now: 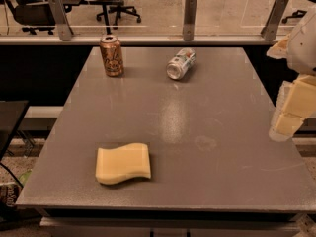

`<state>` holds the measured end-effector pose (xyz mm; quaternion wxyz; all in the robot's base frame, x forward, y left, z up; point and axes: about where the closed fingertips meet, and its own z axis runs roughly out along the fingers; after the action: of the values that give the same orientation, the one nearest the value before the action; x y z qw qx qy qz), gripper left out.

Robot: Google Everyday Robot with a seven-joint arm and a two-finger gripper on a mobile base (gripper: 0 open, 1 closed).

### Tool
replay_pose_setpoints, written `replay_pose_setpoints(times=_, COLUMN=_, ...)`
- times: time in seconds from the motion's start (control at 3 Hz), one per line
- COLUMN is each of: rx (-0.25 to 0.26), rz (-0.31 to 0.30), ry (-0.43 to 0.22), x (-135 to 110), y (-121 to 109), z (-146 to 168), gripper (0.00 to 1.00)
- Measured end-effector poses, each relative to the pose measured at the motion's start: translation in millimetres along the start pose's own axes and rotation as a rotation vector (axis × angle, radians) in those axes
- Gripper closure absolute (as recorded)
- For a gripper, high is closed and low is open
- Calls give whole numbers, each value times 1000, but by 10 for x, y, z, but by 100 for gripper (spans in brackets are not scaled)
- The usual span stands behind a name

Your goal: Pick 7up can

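The 7up can (180, 63) is silvery-white with green markings and lies on its side at the far middle of the grey table (197, 132), its shiny end facing me. My gripper (291, 110) is at the right edge of the view, over the table's right side, well to the right of the can and nearer to me. It holds nothing that I can see.
A brown-orange can (111, 56) stands upright at the far left of the table. A yellow sponge (123, 163) lies near the front left. A glass railing with metal posts (189, 19) runs behind the table. A dark table (7, 120) is at the left.
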<state>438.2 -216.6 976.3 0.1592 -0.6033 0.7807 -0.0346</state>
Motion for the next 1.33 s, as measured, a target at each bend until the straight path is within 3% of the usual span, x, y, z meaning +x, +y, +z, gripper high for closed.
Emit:
replay_pose_setpoints(times=0.67, rx=0, rz=-22, ry=-16, x=-85, y=-129, z=71, gripper=0)
replay_pose_setpoints(times=1.33, rx=-15, rz=-137, ry=-70, x=-347, y=-666, z=420, gripper=0)
